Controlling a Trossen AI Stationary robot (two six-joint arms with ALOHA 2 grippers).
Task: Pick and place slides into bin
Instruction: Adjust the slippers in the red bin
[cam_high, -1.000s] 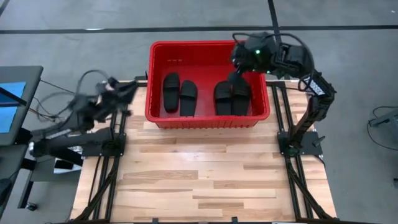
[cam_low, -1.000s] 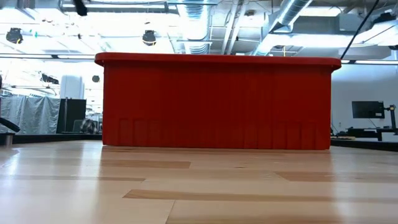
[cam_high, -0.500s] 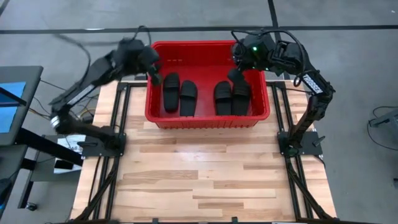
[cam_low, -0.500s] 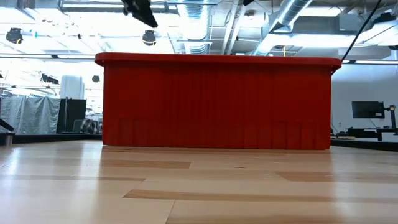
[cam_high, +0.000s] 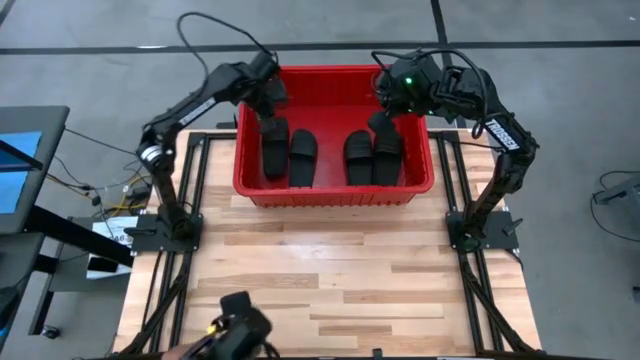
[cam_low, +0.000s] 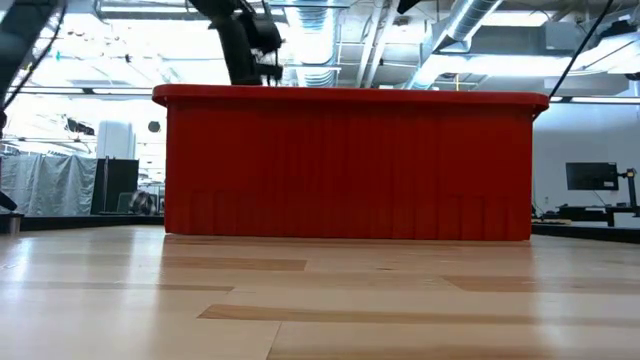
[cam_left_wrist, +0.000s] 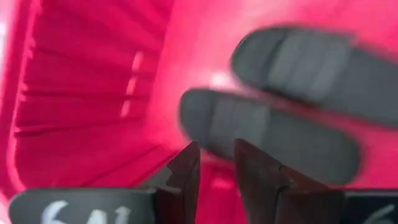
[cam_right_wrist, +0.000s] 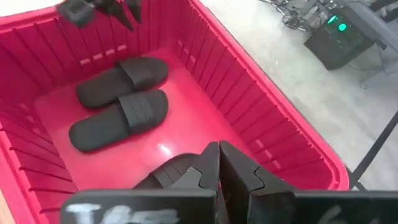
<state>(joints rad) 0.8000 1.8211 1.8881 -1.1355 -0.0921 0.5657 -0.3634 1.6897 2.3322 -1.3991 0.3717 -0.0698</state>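
Butcher-block table (cam_high: 330, 280) on a grey floor, bin (cam_high: 335, 188) at its far edge. All four slides lie flat inside the bin: one pair (cam_high: 289, 150) toward its left wall, the other pair (cam_high: 372, 156) toward its right wall. Left gripper (cam_high: 268, 104) hangs over the bin's left rear corner, above the left pair, fingers (cam_left_wrist: 186, 171) a small gap apart, empty. Right gripper (cam_high: 380, 120) over the right rear corner, fingers (cam_right_wrist: 208, 163) pressed together, holding nothing.

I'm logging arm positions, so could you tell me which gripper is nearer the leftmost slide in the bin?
Left. The left gripper hangs just above the leftmost slide's far end; the right gripper is across the bin, over the other pair.
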